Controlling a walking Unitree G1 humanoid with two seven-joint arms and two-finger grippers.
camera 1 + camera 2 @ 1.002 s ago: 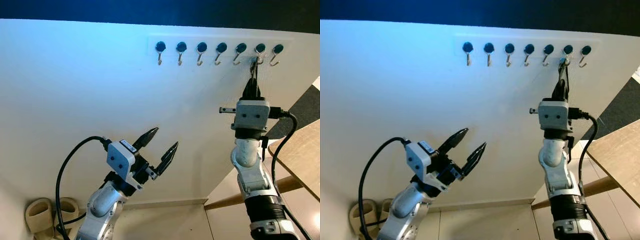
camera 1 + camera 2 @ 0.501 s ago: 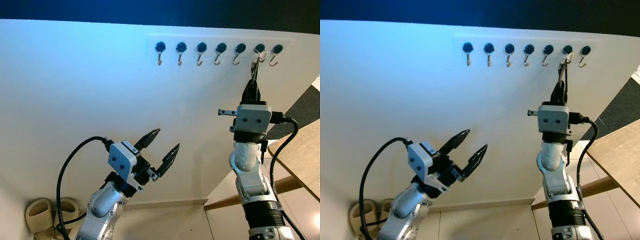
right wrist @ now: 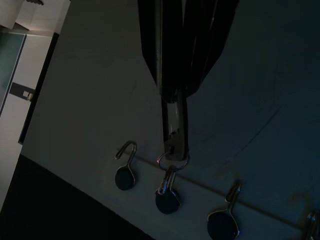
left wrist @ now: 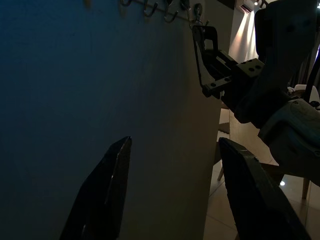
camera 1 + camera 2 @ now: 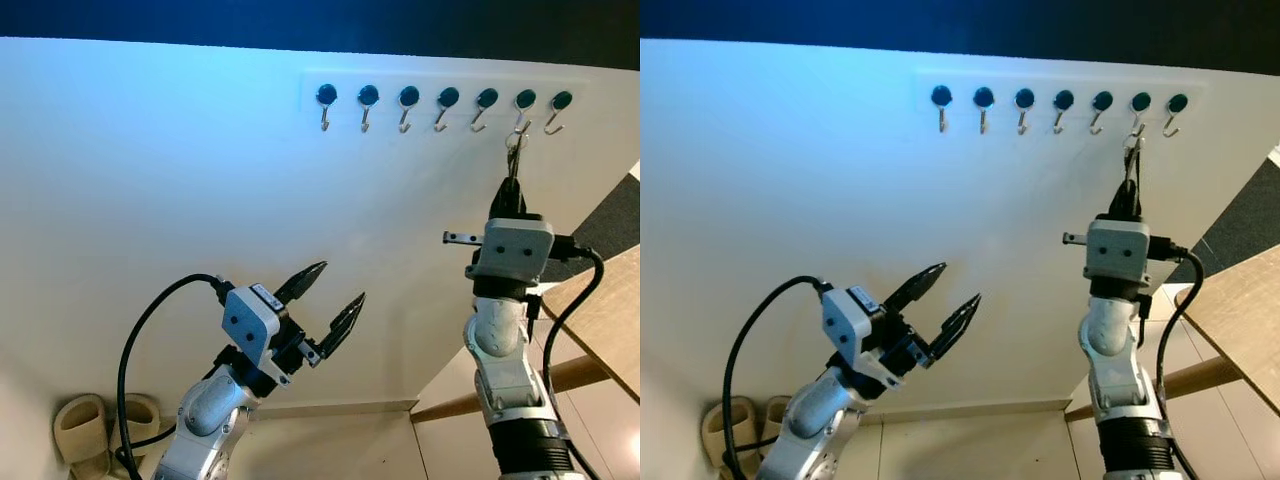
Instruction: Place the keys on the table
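Lower now than a second ago, the right gripper [image 5: 511, 183] has drawn the small silver keys on their ring [image 5: 515, 148] down from the sixth of the seven dark-knobbed silver wall hooks [image 5: 521, 112], so that the ring looks to hang just below the hook's curl rather than up against it. Whether it is fully free I cannot tell from here. From the head's left eye, the gripper points straight up the white wall [image 5: 150, 190], fingers pinched narrow on the keys, whose long axis runs vertically in line with the arm. The left gripper [image 5: 335, 298] waits low and well away, fingers spread wide, holding nothing. A pale wooden worktop [image 5: 603, 310] juts in at the right edge – plainly on the right arm's side, below and beside it, so that arm is the nearer by far.

The right eye gives the same picture, with beige slippers [image 5: 725, 428] on the floor by the skirting.

Along the left wrist the view is dim: two open black fingers [image 4: 107, 192] and, beyond them, the right arm's grey wrist housing [image 4: 280, 75] against the wall.

Along the right wrist, the closed fingers grip the key blade, and the ring sits right at the hook – touching or just clear, I can't say.
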